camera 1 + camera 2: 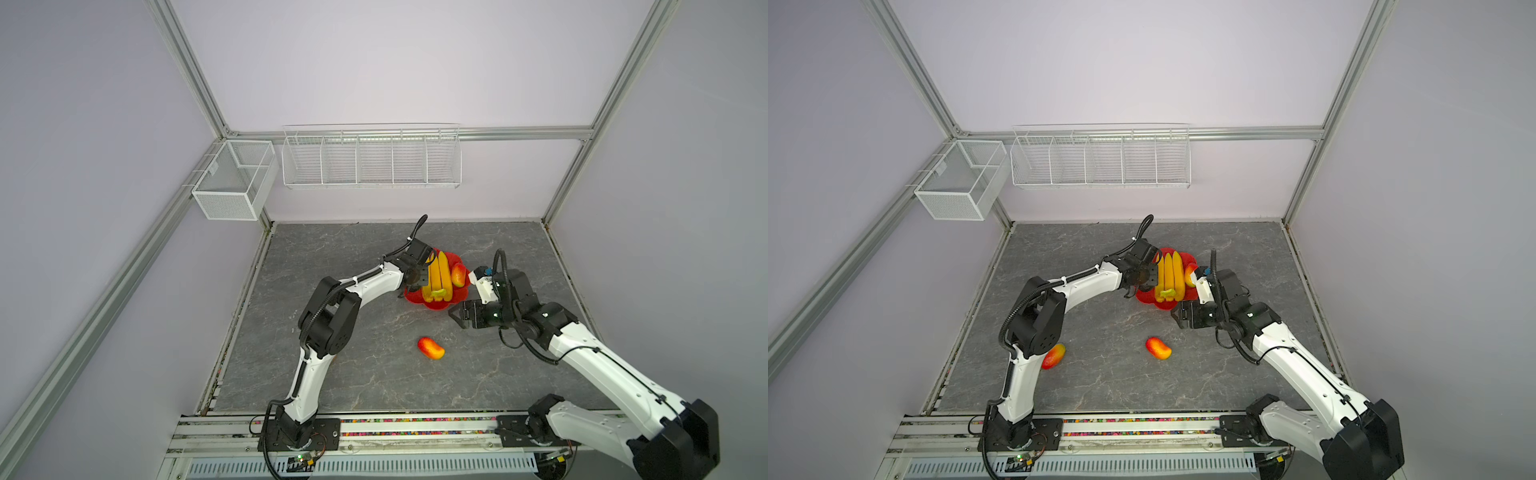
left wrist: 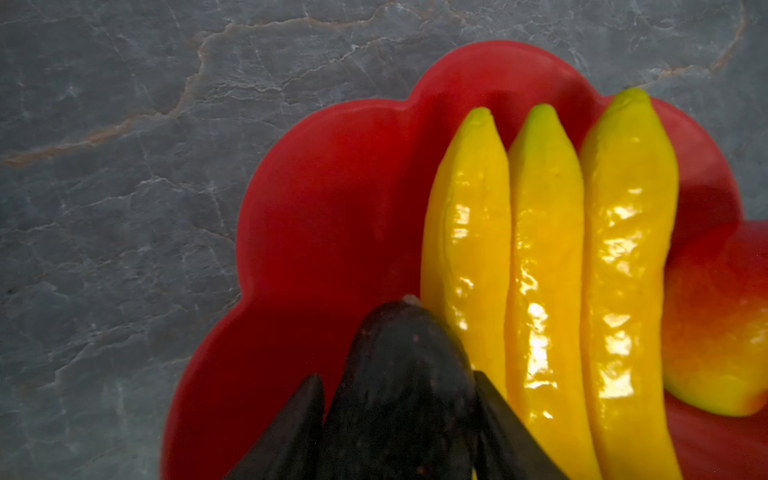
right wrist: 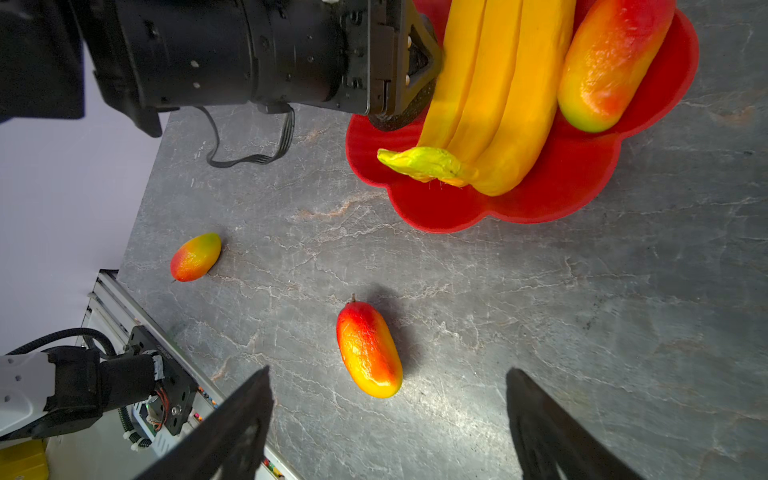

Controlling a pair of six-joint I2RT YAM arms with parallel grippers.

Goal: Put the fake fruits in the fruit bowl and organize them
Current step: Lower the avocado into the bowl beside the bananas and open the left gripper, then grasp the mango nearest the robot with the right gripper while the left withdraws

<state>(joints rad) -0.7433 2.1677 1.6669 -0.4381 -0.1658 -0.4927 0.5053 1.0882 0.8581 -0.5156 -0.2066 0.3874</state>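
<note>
The red scalloped fruit bowl [image 1: 432, 306] [image 2: 332, 208] sits mid-table and holds the banana bunch [image 1: 438, 277] [image 2: 544, 270] and one red-and-yellow mango [image 1: 458, 275] [image 3: 611, 62]. My left gripper [image 1: 420, 277] [image 2: 399, 376] is low over the bowl's left side with the dark avocado [image 2: 407, 365] [image 3: 395, 120] between its fingers, beside the bananas. A thin strip of red shows between one finger and the avocado. My right gripper [image 1: 456, 312] [image 3: 388, 370] stands open just in front of the bowl. A second mango [image 1: 431, 348] [image 3: 369, 349] lies on the table. A third mango [image 1: 1053, 356] [image 3: 195, 257] lies by the left arm.
A long white wire basket [image 1: 371, 160] and a white mesh basket [image 1: 232, 183] hang on the back and left walls, above the table. An aluminium rail [image 1: 415, 419] with both arm bases runs along the front edge. Walls close the table's sides.
</note>
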